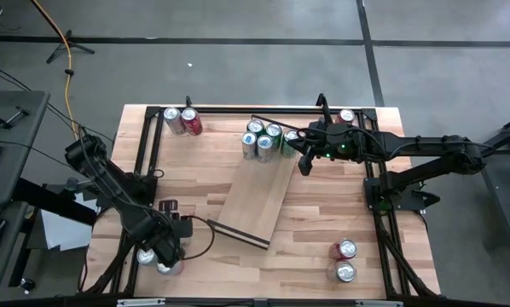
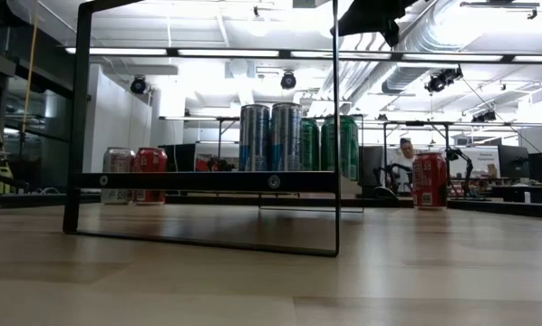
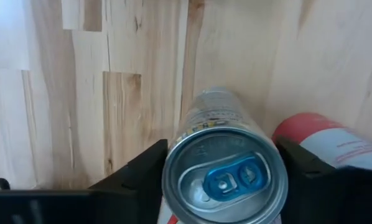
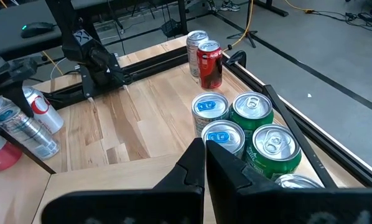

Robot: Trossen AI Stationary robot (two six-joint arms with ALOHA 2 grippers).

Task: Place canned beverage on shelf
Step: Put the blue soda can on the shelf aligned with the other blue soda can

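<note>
My left gripper is at the table's near left corner, its fingers on either side of an upright silver can with a blue tab. A red can stands right beside it. The shelf is a light-wood board lying slantwise mid-table. Several blue-silver and green cans stand on its far end, and they also show in the right wrist view. My right gripper is shut and empty, hovering above the shelf beside those cans. My left gripper pinches the silver can near its top rim between its two fingers, one finger on each side of the can's wall. The fingers come from above, pointing down. The can is upright; whether its base is on the table I cannot tell.
Two cans stand at the far left corner, one red can at the far right, and two cans at the near right. Dark frame rails run along the table's edges. A person sits far behind the table.
</note>
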